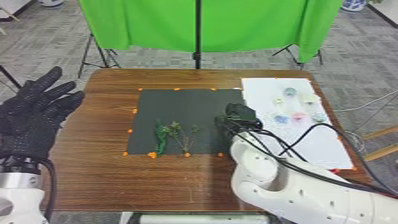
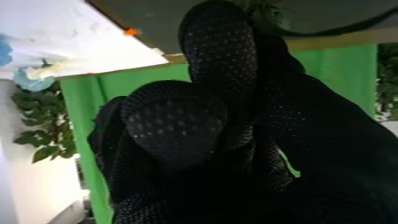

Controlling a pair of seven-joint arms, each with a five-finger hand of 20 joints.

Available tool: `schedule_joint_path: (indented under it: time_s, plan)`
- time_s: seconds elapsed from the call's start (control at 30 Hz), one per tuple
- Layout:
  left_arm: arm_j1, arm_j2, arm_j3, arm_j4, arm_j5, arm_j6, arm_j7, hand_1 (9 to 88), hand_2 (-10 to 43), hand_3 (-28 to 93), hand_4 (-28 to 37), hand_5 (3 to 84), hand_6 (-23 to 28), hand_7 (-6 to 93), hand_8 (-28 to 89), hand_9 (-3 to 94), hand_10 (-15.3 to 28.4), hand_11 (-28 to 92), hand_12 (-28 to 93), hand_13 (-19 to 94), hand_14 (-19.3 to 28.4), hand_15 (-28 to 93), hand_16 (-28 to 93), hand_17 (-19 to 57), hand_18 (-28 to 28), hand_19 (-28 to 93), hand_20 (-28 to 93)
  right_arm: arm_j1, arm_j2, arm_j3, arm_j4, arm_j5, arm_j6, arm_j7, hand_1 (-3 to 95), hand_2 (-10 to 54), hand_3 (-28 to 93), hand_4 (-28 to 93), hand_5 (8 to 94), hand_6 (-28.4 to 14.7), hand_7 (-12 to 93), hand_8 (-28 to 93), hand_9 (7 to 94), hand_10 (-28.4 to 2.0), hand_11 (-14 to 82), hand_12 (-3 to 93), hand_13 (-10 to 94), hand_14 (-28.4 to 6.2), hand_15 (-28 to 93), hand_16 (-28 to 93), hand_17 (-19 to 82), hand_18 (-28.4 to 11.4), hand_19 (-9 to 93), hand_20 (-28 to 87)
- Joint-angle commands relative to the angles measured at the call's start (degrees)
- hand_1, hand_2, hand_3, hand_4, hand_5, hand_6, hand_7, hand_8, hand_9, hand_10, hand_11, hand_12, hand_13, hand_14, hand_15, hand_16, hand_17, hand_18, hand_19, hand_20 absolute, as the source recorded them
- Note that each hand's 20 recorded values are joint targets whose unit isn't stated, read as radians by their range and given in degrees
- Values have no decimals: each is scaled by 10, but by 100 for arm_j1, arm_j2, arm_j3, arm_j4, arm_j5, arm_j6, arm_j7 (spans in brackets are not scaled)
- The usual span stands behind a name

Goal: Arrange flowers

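Reading right hand (image 1: 238, 114): at the right edge of the dark mat (image 1: 182, 106); whether it pinches the greenery (image 2: 265, 12) beside it, I cannot tell.
Stems (image 1: 161, 138): on the mat, to that hand's left; long axes roughly near-to-far.
Blossoms (image 1: 298, 116): on the white sheet (image 1: 262, 90), to its right.
Left hand (image 1: 37, 112): fingers spread; farther from the stems.
Next move, my judgement: shift sideways, left for stems, right for blossoms.

Green stems (image 1: 162, 137) on the black mat (image 1: 178, 105): leaves blurred. Pale flowers (image 1: 298, 117), right of mat: kinds indistinct. Green cloth (image 1: 142, 25), beyond mat: top cropped.
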Motion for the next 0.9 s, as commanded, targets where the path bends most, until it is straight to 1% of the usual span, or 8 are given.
schedule_joint_path:
  time_s: [0.03, 0.1, 0.17, 0.37, 0.47, 0.53, 0.67, 0.9]
  plan:
    - [135, -54, -62, -74, 26, 77, -75, 209, 94, 769, -283, 354, 96, 125, -88, 304, 199, 269, 102, 242, 273, 517, -102, -66, 238, 642, 69, -391, -65, 71, -258, -185, -193, -109, 565, -95, 767, -283, 857, -53, 220, 209, 937, -97, 350, 210, 902, -51, 626, 201, 597, -185, 932, 453]
    - [132, -80, -85, -72, 57, 35, -140, 209, 94, 769, -283, 354, 95, 126, -87, 304, 199, 269, 102, 242, 273, 516, -103, -66, 238, 642, 69, -416, -86, 59, -263, -178, -138, -71, 566, -95, 765, -283, 858, -53, 220, 207, 937, -97, 349, 210, 902, -50, 626, 201, 597, -184, 932, 452]
    - [155, -82, -74, -79, 42, 101, -91, 212, 98, 773, -282, 354, 95, 127, -88, 304, 199, 269, 102, 242, 273, 515, -103, -66, 237, 642, 69, -466, -126, 93, -260, -193, -171, -145, 567, -95, 762, -283, 859, -53, 218, 203, 937, -96, 349, 209, 902, -51, 626, 200, 597, -184, 932, 452]
    - [13, -90, 30, -34, 39, 58, -149, 212, 96, 777, -282, 355, 95, 126, -88, 304, 199, 269, 102, 243, 272, 516, -102, -66, 238, 642, 69, -442, -118, -67, -282, -246, -247, -260, 567, -95, 758, -283, 860, -51, 217, 191, 937, -95, 347, 211, 903, -50, 625, 199, 598, -185, 932, 451]
    - [-24, -66, 18, -30, 54, 70, -176, 213, 95, 776, -283, 355, 96, 126, -88, 305, 199, 269, 102, 242, 273, 516, -102, -66, 237, 642, 69, -368, -89, -185, -287, -239, -210, -300, 568, -95, 754, -283, 860, -49, 216, 186, 937, -93, 346, 211, 904, -49, 623, 198, 598, -184, 932, 451]
    - [-53, -54, 39, -16, 41, 71, -157, 213, 95, 776, -283, 355, 96, 126, -88, 305, 199, 269, 102, 242, 273, 516, -102, -66, 237, 642, 69, -308, -80, -266, -286, -245, -137, -299, 567, -95, 753, -283, 859, -48, 217, 184, 937, -92, 346, 211, 906, -48, 621, 197, 598, -184, 932, 450]
    - [-28, -66, 68, -17, 39, 55, -188, 212, 95, 776, -283, 355, 96, 125, -88, 304, 199, 269, 102, 242, 273, 516, -102, -66, 237, 642, 69, -442, -156, -164, -239, -388, -196, -289, 566, -95, 751, -283, 859, -47, 217, 179, 937, -91, 346, 211, 906, -47, 619, 196, 599, -183, 932, 449]
    - [3, -69, 66, -29, 35, 77, -156, 212, 94, 776, -283, 354, 96, 125, -88, 304, 199, 268, 102, 242, 273, 516, -102, -66, 237, 641, 68, -402, -216, -144, -143, -390, -197, -241, 562, -95, 742, -283, 859, -45, 216, 168, 937, -90, 346, 208, 908, -47, 615, 195, 599, -182, 932, 445]
